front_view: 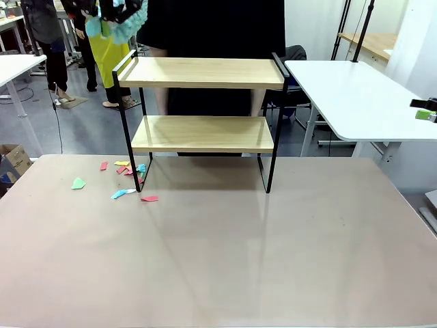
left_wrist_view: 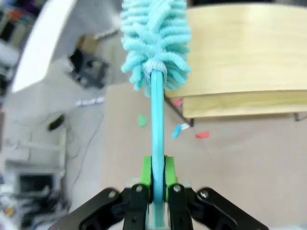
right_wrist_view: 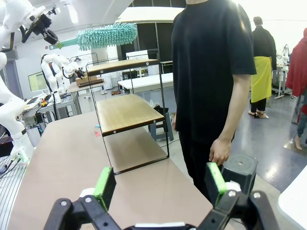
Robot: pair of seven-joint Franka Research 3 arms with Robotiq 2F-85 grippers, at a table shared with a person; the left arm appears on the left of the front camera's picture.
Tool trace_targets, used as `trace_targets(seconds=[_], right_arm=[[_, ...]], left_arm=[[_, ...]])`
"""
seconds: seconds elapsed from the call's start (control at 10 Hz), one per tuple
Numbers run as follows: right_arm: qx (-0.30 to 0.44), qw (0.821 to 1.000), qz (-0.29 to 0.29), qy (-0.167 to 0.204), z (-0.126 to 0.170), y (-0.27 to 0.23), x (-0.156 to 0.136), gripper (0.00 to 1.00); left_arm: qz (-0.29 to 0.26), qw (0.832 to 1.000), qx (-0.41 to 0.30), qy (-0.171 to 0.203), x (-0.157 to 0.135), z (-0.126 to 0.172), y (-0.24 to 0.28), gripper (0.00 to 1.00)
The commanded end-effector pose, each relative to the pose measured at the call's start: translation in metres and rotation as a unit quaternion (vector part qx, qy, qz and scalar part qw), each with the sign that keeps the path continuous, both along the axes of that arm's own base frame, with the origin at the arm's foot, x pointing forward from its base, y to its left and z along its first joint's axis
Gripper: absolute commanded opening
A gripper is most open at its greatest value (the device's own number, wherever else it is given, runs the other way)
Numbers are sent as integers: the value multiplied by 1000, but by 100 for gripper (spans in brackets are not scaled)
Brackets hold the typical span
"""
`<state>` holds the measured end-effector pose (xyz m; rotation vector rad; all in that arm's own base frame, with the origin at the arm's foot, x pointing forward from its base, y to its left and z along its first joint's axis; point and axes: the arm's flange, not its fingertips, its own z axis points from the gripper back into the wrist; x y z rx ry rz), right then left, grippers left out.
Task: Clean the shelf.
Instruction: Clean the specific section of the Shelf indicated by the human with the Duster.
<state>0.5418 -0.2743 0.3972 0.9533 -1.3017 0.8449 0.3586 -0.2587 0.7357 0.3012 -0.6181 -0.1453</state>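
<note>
Tabletop (front_view: 218, 260), paper scraps (front_view: 125, 193) left of shelf (front_view: 205, 72) | left gripper (left_wrist_view: 158, 170) clamps duster (left_wrist_view: 153, 38) above top board's left end | right gripper (right_wrist_view: 160, 183) gaping, empty | step: likely top-board pass; next: lower, sweep

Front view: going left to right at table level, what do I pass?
cardboard box → green paper scrap → shelf → white side table
</note>
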Motion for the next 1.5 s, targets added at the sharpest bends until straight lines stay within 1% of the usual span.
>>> trace_targets(seconds=[0.0,0.1,0.3,0.4,0.5,0.7,0.8,0.9,1.0,1.1,1.2,1.4], right_arm=[[0,1000,1,-4,4,2,1,100],[0,1000,1,-4,4,2,1,100],[0,1000,1,-4,4,2,1,100],[0,1000,1,-4,4,2,1,100],[0,1000,1,-4,4,2,1,100],[0,1000,1,-4,4,2,1,100],[0,1000,1,-4,4,2,1,100],[0,1000,1,-4,4,2,1,100],[0,1000,1,-4,4,2,1,100],[0,1000,1,-4,4,2,1,100],[0,1000,1,-4,4,2,1,100],[0,1000,1,-4,4,2,1,100]], left_arm=[[-107,994,-26,7,-16,-27,61,13],[-152,987,-55,13,-19,-29,79,13],[-262,957,-121,22,-29,-32,116,13],[-330,930,-157,35,-35,-31,136,13],[-366,913,-174,38,-38,-27,150,13],[-438,878,-183,66,-48,-21,172,13],[-445,880,-129,105,-55,-20,176,13],[-475,868,-77,123,-62,-18,173,13],[-507,849,-2,150,-68,-14,171,13],[-526,829,48,181,-70,-7,170,13],[-525,818,92,217,-69,0,173,13],[-534,774,173,294,-65,-4,166,13]])
